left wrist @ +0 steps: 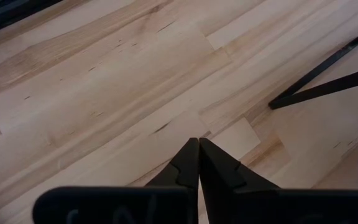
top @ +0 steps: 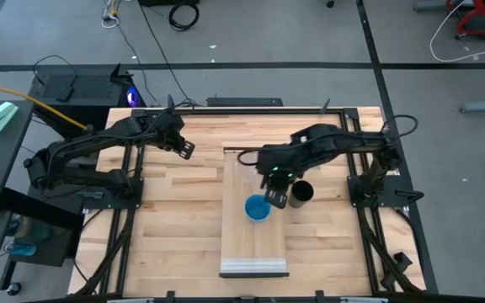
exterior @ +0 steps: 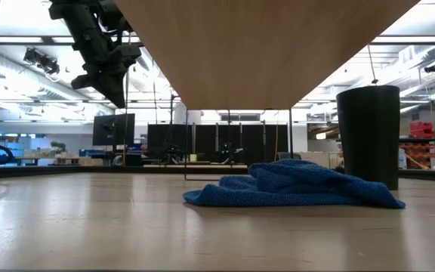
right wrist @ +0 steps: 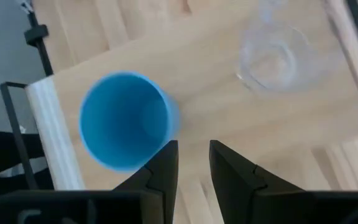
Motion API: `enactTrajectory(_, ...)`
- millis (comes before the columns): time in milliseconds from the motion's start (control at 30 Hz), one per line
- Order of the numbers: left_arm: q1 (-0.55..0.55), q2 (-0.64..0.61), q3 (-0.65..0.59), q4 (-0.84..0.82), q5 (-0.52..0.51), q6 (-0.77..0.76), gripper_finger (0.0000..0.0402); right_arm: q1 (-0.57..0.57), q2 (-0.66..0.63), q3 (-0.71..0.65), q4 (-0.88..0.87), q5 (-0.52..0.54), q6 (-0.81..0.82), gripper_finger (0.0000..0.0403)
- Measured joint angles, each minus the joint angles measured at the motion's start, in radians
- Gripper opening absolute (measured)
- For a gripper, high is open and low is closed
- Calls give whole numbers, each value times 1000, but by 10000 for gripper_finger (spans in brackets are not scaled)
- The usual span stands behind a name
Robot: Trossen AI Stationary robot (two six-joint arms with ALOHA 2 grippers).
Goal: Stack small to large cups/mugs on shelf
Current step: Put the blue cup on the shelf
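Left arm: folded over the far-left part of the butcher-block tabletop (top: 167,227), elbow out to the left, wrist reaching right toward the table's middle.
Left gripper (top: 185,149): hangs above bare wood, well apart from every cup; its 2 dark fingers (left wrist: 188,163) are pressed together tip to tip, clenched on nothing.
Right arm: stretched from the right side leftward over the far half of the long narrow light-wood shelf board (top: 253,252), wrist bent downward.
Right gripper (top: 274,195): pointing down over the board's right part, just beside the blue cup; its 2 dark fingers (right wrist: 163,163) stand apart with a clear gap, released, nothing between them.
Medium bright blue round cup (top: 257,208): upright on the board, about midway along it, mouth open to the top.
Small clear transparent cup (right wrist: 272,56): stands on the board, near the blue cup but apart from it, seen best in the right wrist view.
Larger black round cup (top: 301,194): upright on the tabletop just off the board's right edge, beside the right gripper.
Board: lies lengthwise down the table's middle, with a pale metal strip (top: 253,268) at its near short end.
Crumpled blue cloth (exterior: 293,185): lies on the tabletop in the low view, just left of the black cup there.
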Motion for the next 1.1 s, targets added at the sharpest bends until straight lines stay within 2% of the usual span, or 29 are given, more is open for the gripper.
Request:
enactTrajectory(100, 0, 0, 0, -1, 0, 0, 21, 10, -34, 0, -61, 21, 43, 99)
enactTrajectory(267, 0, 0, 0, -1, 0, 0, 24, 58, -103, -51, -53, 89, 138, 95)
enactTrajectory(467, 0, 0, 0, 0, 0, 0, 15, 147, -184, -252, -47, 111, 289, 83)
enactTrajectory(600, 0, 0, 0, 5, 0, 0, 16, 199, -207, -418, 138, 111, 319, 79)
enactTrajectory(733, 0, 0, 0, 23, 0, 0, 22, 205, -202, -519, 342, 111, 311, 72)
enactTrajectory(1100, 0, 0, 0, 30, 0, -1, 13, 178, -195, -562, 421, 111, 281, 49)
